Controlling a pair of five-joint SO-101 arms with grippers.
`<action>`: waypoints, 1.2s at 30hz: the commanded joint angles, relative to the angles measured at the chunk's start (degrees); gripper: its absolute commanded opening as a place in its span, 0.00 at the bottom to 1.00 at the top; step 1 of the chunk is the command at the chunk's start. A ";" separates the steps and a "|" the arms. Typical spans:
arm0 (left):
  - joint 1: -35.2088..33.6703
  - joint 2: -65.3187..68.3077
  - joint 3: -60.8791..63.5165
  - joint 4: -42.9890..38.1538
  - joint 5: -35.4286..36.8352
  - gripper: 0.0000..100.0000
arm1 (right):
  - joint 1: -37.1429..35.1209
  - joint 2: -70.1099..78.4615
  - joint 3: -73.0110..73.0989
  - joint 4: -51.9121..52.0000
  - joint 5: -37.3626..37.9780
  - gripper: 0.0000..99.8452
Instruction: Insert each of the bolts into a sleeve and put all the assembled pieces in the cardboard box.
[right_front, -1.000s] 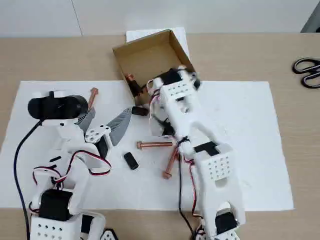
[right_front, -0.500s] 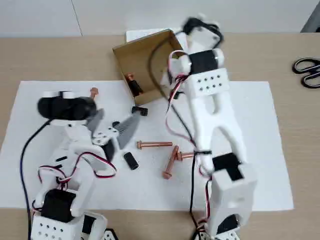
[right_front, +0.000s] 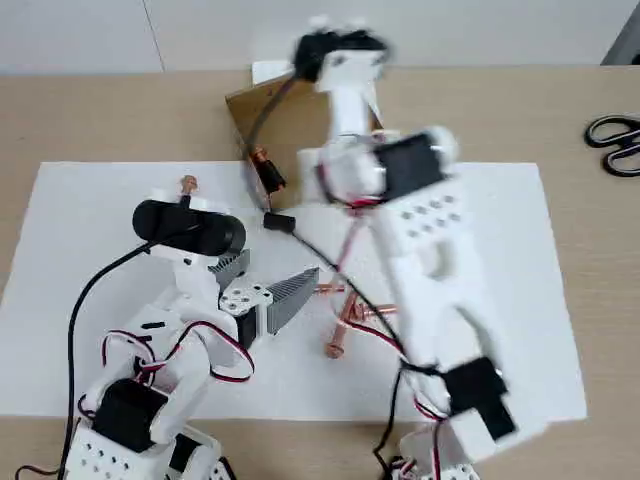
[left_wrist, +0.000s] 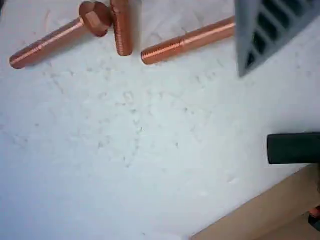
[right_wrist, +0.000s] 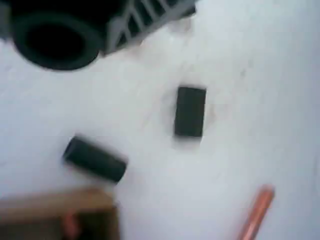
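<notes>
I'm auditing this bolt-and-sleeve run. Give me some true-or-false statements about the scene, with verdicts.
1. Loose copper-coloured threaded bolts lie on the white paper sheet. True.
2. A black cylindrical sleeve lies on the paper near the brown cardboard box. True.
3. That box is empty. False: a copper-and-black piece lies inside.
4. The black-handled scissors lie on the paper. False: they lie on the wooden table.
5. The left gripper is shut on a bolt. False: its jaws stand open, clear of the bolts.

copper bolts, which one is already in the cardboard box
The copper bolt inside the brown cardboard box; the other bolts lie outside on the white paper sheet.
</notes>
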 joint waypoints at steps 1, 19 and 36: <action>0.35 0.26 -2.59 0.18 0.18 0.31 | 9.10 -9.89 -0.26 0.22 0.35 0.00; 10.73 37.98 -37.76 8.62 0.44 0.31 | 28.26 -54.02 47.38 -8.57 0.44 0.00; 12.66 75.16 -80.40 38.42 -20.13 0.31 | 45.14 -71.16 68.13 -10.15 5.98 0.00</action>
